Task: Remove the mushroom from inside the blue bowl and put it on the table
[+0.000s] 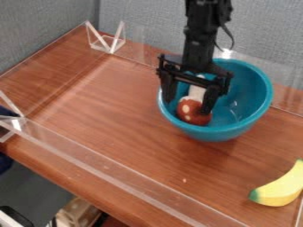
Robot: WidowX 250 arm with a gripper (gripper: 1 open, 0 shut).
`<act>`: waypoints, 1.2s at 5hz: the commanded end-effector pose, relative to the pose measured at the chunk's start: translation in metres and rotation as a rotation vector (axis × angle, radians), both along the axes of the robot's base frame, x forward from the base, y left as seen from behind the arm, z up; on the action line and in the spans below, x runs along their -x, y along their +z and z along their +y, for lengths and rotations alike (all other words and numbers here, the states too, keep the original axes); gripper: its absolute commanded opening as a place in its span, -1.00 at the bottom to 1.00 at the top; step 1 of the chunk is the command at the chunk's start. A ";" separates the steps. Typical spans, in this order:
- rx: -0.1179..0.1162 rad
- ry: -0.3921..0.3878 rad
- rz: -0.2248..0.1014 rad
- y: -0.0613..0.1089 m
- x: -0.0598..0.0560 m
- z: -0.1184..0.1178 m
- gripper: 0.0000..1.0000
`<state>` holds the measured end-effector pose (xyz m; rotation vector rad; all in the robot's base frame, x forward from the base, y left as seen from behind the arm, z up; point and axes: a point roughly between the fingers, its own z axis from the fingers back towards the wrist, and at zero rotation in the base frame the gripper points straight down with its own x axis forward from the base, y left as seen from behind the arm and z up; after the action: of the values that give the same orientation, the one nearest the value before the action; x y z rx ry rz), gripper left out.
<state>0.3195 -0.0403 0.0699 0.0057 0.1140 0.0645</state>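
The blue bowl stands on the table at the right. Inside it lies the mushroom, reddish-brown cap toward the near rim, its pale stem showing between the fingers, partly hidden by the gripper. My gripper points down into the bowl and is open, one black finger on each side of the mushroom. Nothing is held between the fingers.
A yellow banana lies at the table's front right corner. Clear acrylic walls border the table, with a clear triangular stand at the back left. Bare wood spreads left of the bowl.
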 end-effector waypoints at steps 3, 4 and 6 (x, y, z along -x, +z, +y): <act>0.004 -0.006 -0.049 -0.005 -0.015 -0.010 -1.00; 0.006 0.010 -0.060 0.000 -0.017 -0.011 -1.00; 0.010 0.062 -0.076 0.006 -0.024 -0.011 -1.00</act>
<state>0.3344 -0.0473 0.0590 0.0009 0.0984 0.1354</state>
